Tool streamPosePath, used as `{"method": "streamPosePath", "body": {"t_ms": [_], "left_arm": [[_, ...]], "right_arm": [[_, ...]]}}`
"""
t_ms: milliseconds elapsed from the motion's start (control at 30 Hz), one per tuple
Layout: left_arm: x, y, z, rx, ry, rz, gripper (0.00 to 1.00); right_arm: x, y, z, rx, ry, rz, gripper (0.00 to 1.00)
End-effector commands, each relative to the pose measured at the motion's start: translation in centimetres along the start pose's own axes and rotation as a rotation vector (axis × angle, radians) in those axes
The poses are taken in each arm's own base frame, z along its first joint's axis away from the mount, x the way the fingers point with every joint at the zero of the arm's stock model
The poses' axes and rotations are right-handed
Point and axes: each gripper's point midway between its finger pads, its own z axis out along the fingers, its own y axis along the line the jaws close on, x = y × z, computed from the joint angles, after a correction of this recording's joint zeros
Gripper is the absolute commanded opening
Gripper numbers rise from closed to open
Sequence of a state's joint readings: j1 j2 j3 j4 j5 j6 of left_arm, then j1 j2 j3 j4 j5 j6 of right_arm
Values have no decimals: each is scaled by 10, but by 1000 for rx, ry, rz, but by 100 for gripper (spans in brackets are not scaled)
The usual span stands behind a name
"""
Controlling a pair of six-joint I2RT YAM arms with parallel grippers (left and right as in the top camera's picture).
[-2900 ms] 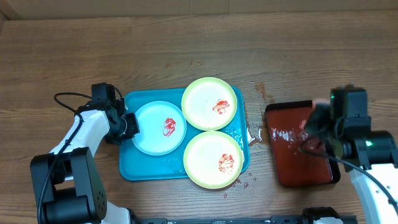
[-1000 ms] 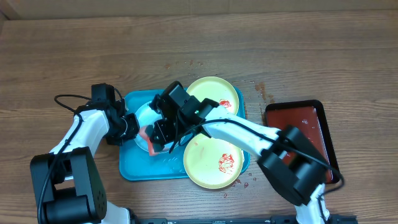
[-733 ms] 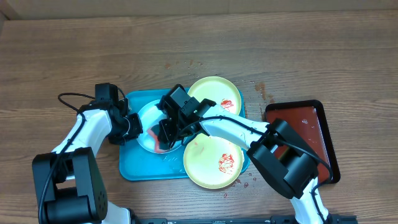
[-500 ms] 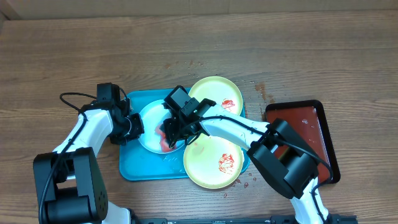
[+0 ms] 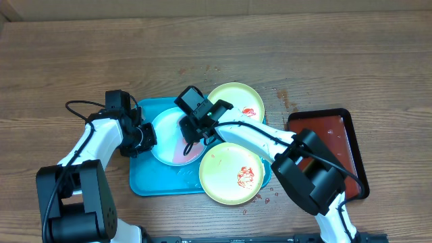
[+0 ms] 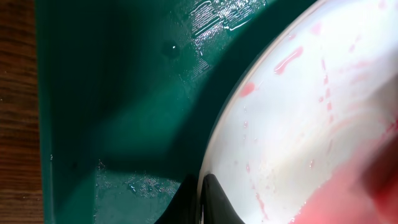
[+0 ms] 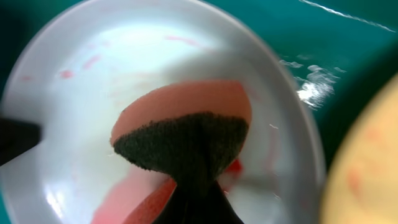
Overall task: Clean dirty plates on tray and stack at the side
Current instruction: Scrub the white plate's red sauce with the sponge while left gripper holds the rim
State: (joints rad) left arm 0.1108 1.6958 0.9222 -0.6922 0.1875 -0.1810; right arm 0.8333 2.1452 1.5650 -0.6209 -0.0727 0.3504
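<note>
My left gripper (image 5: 143, 137) is closed on the left rim of the blue plate (image 5: 169, 138), steadying it on the tray (image 5: 147, 181) so it cannot slide under scrubbing. My right gripper (image 5: 190, 129) is clamped on a sponge (image 7: 186, 127) pressed to that plate's middle, where the sauce (image 6: 291, 57) lies smeared pink. The far green plate (image 5: 236, 106) and near green plate (image 5: 233, 174), at right on the tray, show unwiped red smears.

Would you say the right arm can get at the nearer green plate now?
Probably yes: the nearer green plate lies unobstructed on the tray, just beside the right gripper and its sponge.
</note>
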Motion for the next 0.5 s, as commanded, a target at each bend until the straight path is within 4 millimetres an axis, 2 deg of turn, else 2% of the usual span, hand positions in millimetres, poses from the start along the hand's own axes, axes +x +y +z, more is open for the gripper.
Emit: {"method": "streamPosePath", "body": {"t_ms": [0, 133, 200, 267, 400, 467], "left_arm": [[11, 4, 8, -22, 42, 1, 4], [11, 4, 8, -22, 44, 1, 4], [13, 4, 8, -23, 50, -1, 4], [14, 4, 8, -25, 55, -1, 4], [15, 4, 8, -24, 57, -1, 4], [15, 4, 8, -25, 58, 0, 4]], "right_arm": [[20, 43, 12, -150, 63, -217, 4], [49, 64, 22, -171, 119, -399, 4], [50, 61, 24, -117, 109, -435, 4], [42, 49, 26, -33, 79, -433, 4], [13, 16, 26, 162, -27, -353, 4], [3, 6, 27, 190, -64, -305, 4]]}}
